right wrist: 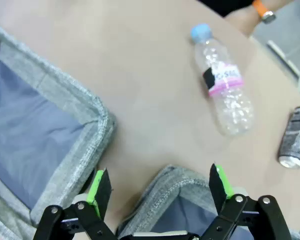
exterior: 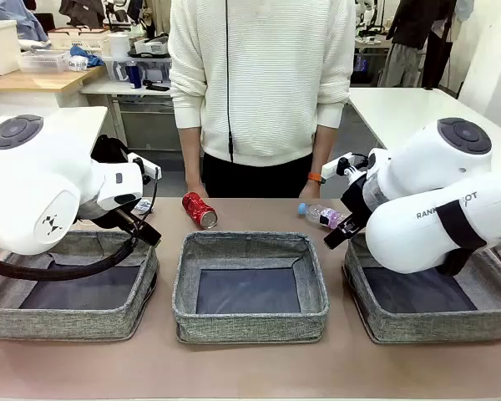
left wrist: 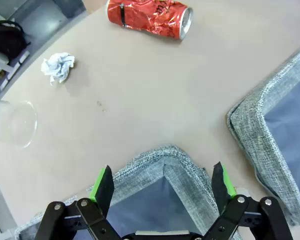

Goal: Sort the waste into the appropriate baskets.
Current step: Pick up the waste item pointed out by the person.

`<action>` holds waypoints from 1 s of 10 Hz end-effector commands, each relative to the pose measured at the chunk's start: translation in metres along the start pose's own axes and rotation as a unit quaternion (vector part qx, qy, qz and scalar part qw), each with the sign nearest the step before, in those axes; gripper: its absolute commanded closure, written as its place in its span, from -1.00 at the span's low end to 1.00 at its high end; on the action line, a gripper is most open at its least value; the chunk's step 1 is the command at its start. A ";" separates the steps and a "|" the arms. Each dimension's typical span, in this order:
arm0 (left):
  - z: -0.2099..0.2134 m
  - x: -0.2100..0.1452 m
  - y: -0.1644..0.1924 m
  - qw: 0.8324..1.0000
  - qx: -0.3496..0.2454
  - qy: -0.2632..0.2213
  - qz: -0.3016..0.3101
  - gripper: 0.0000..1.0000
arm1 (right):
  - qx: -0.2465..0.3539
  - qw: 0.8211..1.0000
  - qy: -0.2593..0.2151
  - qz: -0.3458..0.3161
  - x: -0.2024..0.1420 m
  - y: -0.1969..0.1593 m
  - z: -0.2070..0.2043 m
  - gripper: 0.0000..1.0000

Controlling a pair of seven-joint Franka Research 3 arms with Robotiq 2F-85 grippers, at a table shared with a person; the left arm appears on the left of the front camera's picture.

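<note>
Green-padded and spread wide with nothing between them, the left jaws hung right over a corner of the left basket [left wrist: 176, 161]. Off to their right ran the grey rim of the middle basket [left wrist: 250, 125]. Ahead of them stretched bare worktop [left wrist: 155, 95]. Out to the left was the clear plastic cup [left wrist: 12, 122], farther on the white paper wad [left wrist: 58, 66], and farthest ahead the dented red can [left wrist: 150, 17], lying on its side.

The right jaws were likewise wide apart and empty, above a corner of the right basket [right wrist: 176, 176]. Ahead and slightly right of them the blue-capped bottle [right wrist: 224, 85] lay flat on the worktop. The dark can [right wrist: 293, 136] lay apart from it, farther right. Past the bottle's cap I could see a person's hand [right wrist: 247, 15] with an orange wristband at the far edge.
</note>
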State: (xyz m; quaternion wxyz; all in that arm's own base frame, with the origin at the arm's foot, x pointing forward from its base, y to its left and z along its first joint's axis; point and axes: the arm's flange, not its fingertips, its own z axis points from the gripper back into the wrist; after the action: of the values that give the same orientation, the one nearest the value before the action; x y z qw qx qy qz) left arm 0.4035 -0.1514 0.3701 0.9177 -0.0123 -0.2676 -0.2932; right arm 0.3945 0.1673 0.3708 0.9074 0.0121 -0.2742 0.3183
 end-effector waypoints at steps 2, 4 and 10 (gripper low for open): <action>0.000 0.000 0.000 1.000 0.000 0.000 0.000 -1.00 | 0.000 1.000 0.000 0.000 0.000 0.000 0.000 -1.00; 0.000 0.000 0.000 1.000 0.000 0.000 0.000 -1.00 | 0.000 1.000 0.000 0.000 0.000 0.000 0.000 -1.00; 0.000 0.000 0.000 1.000 0.000 0.000 0.000 -1.00 | 0.000 1.000 0.000 0.000 0.000 0.000 0.000 -1.00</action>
State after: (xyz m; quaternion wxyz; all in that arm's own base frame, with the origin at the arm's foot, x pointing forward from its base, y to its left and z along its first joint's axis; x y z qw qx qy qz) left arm 0.4035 -0.1515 0.3701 0.9178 -0.0124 -0.2676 -0.2930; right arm 0.3945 0.1673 0.3708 0.9073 0.0118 -0.2742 0.3184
